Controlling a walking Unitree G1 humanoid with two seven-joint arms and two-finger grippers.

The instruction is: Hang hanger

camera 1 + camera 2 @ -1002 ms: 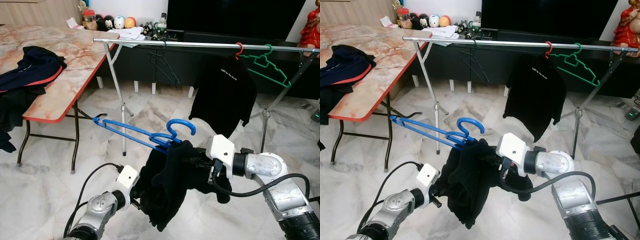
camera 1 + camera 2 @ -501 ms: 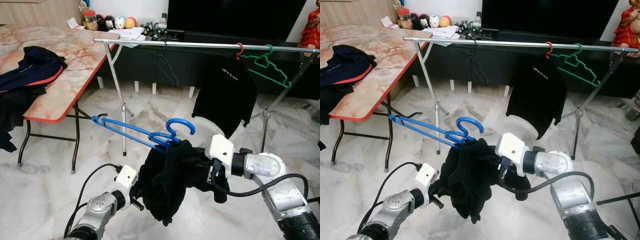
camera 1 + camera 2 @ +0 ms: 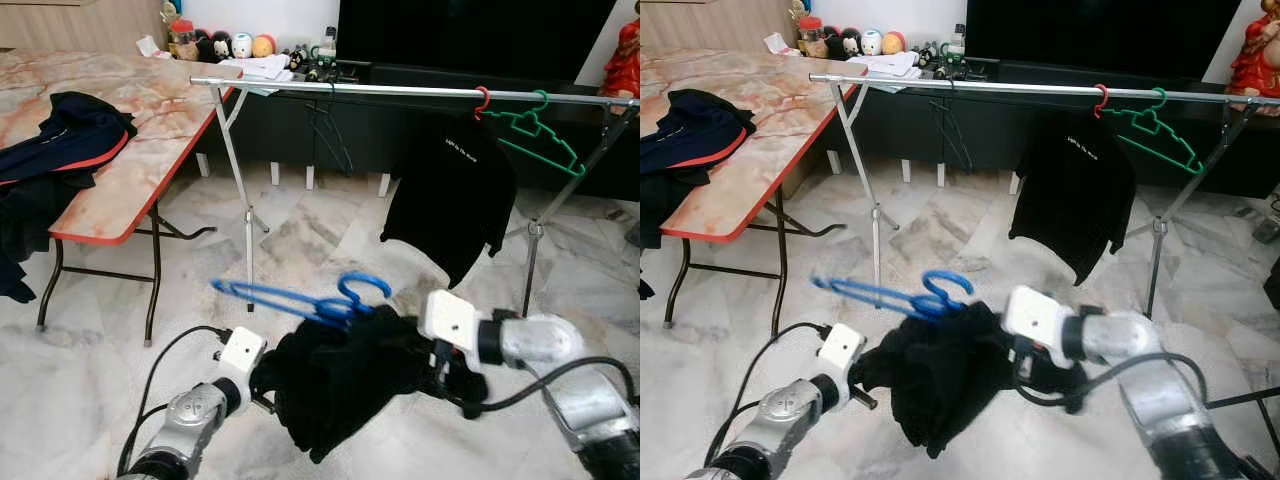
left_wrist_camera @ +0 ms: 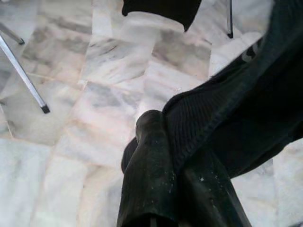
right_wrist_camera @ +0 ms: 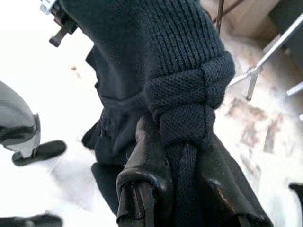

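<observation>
— What differs from half a second ago?
— The blue hanger [image 3: 318, 301] sits lower and flatter, blurred, above the black garment [image 3: 345, 375], which now sags wider between the arms.
— The pincers?
— The left pincer [image 4: 177, 156] is clenched on the garment's edge; the right pincer [image 5: 182, 146] is clamped on a knitted fold.
— And the rail?
— The clothes rail [image 3: 400, 90] stands well beyond, carrying a black shirt [image 3: 450, 185] and a green hanger [image 3: 540, 130].

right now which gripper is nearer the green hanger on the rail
Right. The right gripper is low, below the green hanger at the rail's right end; the left gripper is farther left.
</observation>
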